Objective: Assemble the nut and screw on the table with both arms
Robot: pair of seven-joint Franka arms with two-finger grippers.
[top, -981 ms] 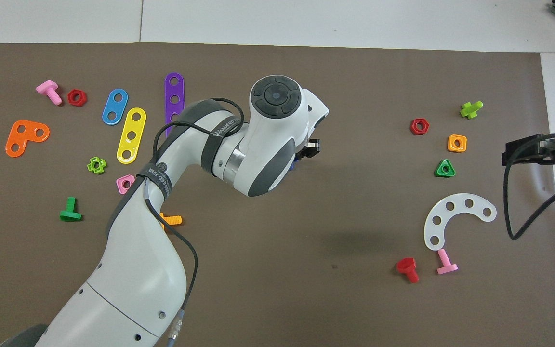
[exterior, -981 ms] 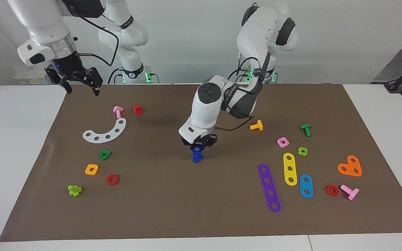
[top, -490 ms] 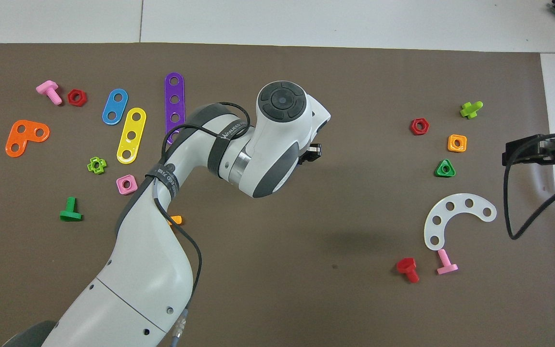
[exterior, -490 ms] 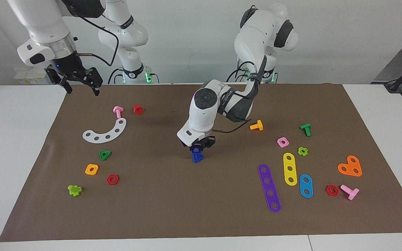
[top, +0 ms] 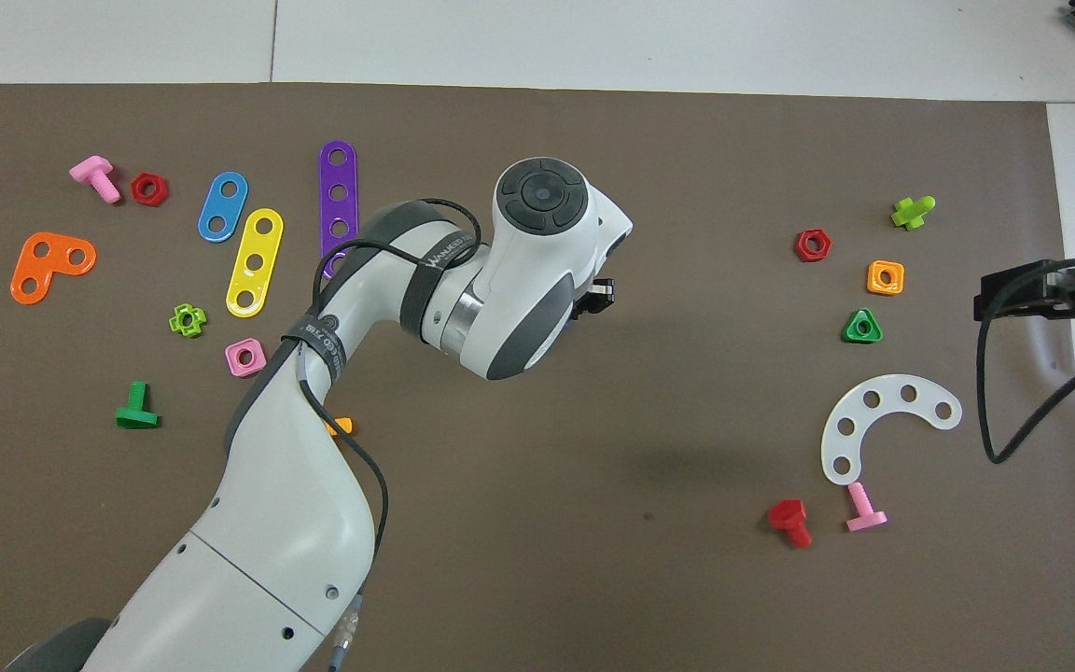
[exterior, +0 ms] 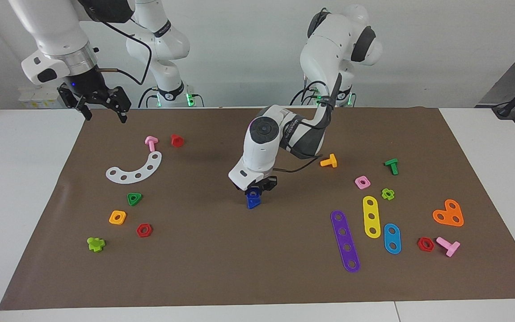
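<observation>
The dark-blue screw (exterior: 252, 204) stands head down on the brown mat of the table (exterior: 257, 268), in the mat's middle. The dark-blue square nut (exterior: 253, 194) sits on its shaft, hole facing the camera. My left gripper (exterior: 254, 189) reaches down from above and is shut on the nut. In the overhead view the left arm's wrist (top: 537, 271) covers both blue parts. My right gripper (exterior: 105, 116) hangs open and waits in the air over the mat's corner at the right arm's end, also seen as the right gripper (top: 1013, 294) at the overhead view's edge.
Toward the right arm's end lie a white arc plate (exterior: 134, 169), a green triangular nut (exterior: 134, 198), an orange square nut (exterior: 117, 217) and a red hex nut (exterior: 144, 230). Toward the left arm's end lie a pink nut (exterior: 362, 182) and purple (exterior: 345, 240), yellow (exterior: 371, 216) and blue strips (exterior: 392, 238).
The left arm's wrist has shifted and turned slightly while holding the blue parts in place on the mat. The right arm has not moved.
</observation>
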